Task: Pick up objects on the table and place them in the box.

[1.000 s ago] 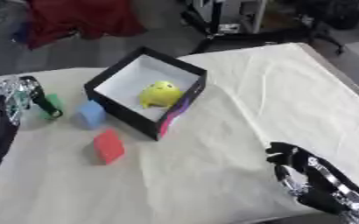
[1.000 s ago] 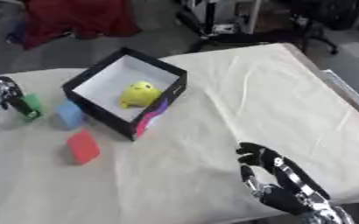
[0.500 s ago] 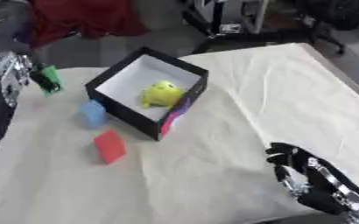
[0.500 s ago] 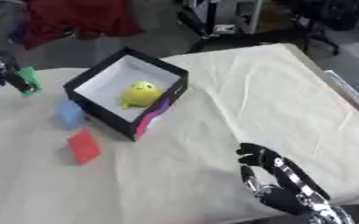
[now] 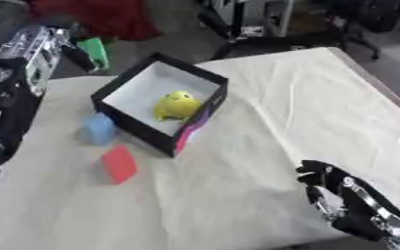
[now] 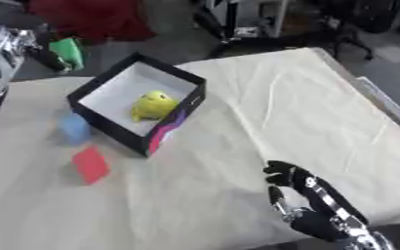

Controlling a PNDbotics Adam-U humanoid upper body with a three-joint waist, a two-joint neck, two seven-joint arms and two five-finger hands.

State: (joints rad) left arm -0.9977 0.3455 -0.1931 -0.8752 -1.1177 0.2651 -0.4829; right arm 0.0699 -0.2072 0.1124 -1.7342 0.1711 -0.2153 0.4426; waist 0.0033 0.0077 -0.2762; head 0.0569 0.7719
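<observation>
The left hand [image 5: 34, 51] has risen since half a second ago, from just above the cloth at the table's left edge to the upper left of the view, and the green block [image 5: 93, 51] has gone up with it, now hanging clear of the table above its far left part, up and to the left of the box. The fingers are pinched on that block. The cream-covered table [image 5: 306, 107] itself looks the same; the whole view sits slightly differently, which reads as the head tilting. The black box with a white inside [image 5: 131, 93] stands where it did, open, on the left half of the table, with the yellow toy [image 5: 176, 105] lying inside it near its right wall. The right hand [image 6: 310, 200] remains idle at the lower right, fingers curled and holding nothing. The red block [image 5: 119, 164] lies on the cloth to the left of the box's near corner, and the light blue block [image 5: 97, 130] sits beside the box's left wall, both unmoved.
</observation>
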